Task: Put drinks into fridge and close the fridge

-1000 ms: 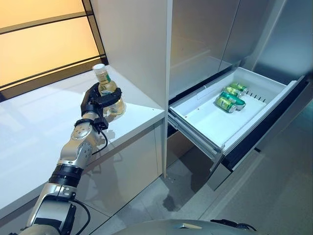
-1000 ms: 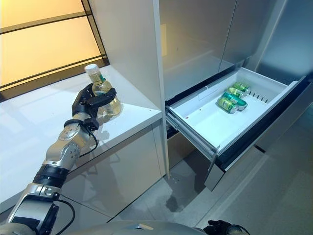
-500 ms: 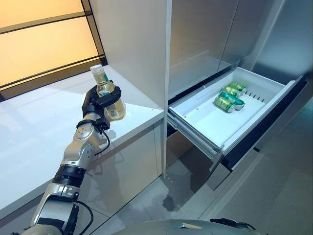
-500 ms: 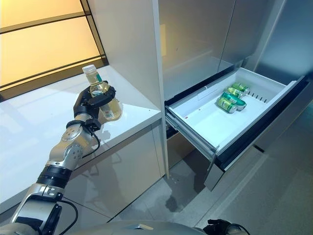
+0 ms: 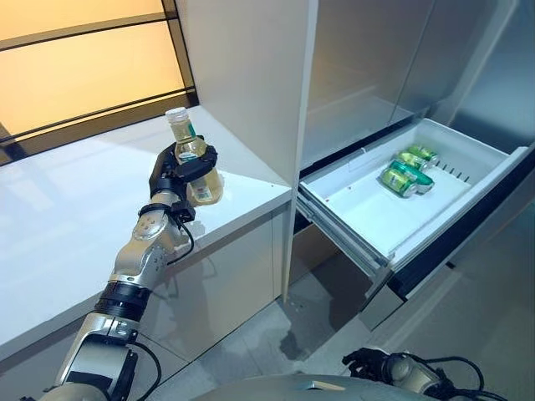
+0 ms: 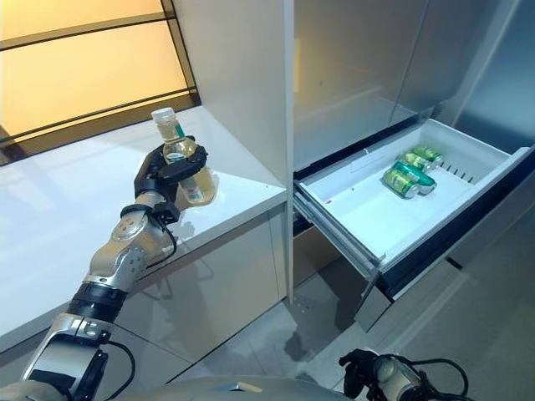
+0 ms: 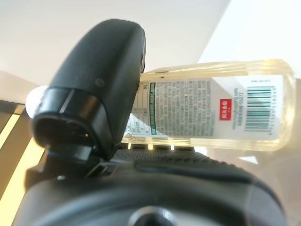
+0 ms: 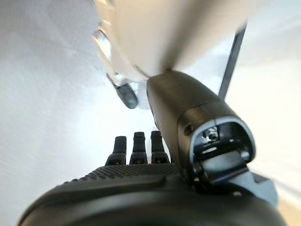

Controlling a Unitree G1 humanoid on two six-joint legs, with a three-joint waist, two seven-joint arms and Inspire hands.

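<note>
Now the bottle is held upright in the left hand, whose fingers are curled round its middle, and it is carried a little higher above the white worktop than a second ago; its base appears lifted clear of the surface, though a light touch cannot be ruled out. The whole view has also shifted slightly, which is taken as a move of the camera, not of the furniture. The grasp is thus judged secure, and the carry across to the fridge drawer is what is left for this drink.

The bottle is of clear plastic with pale yellow liquid, a white cap and a printed label (seen close in the left wrist view). The drawer is pulled out, a shallow white tray with a row of slots in one wall, and the green cans are laid on their sides in its far corner. The worktop is glossy and flat.

The right hand is shown low and on the move, its fingers straight and apart, with nothing held.
</note>
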